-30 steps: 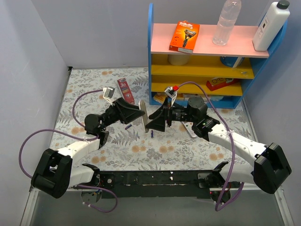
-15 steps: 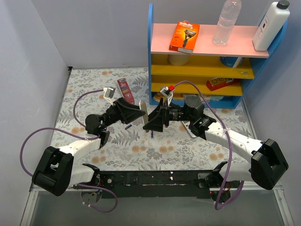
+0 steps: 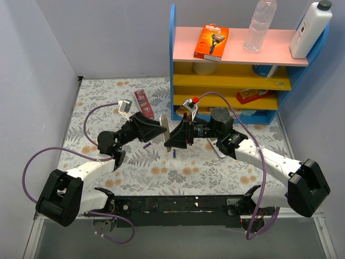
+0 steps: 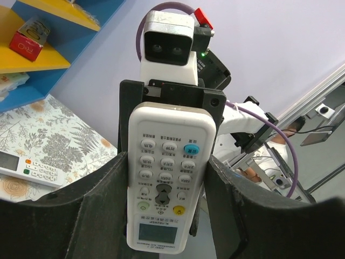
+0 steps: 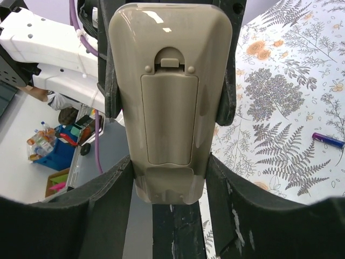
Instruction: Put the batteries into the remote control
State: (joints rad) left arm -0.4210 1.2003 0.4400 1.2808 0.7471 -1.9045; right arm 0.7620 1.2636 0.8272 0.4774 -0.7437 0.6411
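Here the fingers (image 4: pixel 102 205) of the left gripper (image 4: pixel 167 162) pinch the white remote control (image 4: pixel 171 121) by its sides, in the air just before the blue shelf (image 3: pixel 173 65). The fingers (image 5: pixel 105 205) of the right gripper (image 5: pixel 170 162) touch the sides of its other end; whether they squeeze, I cannot tell. The shelf's top board bears a razor box (image 3: pixel 211 42), a clear bottle (image 3: pixel 260 26) and a white bottle (image 3: pixel 310 31). The remote's beige battery cover (image 5: pixel 168 118) sits closed. A slim blue-purple battery (image 5: pixel 328 141) lies on the table before the shelf.
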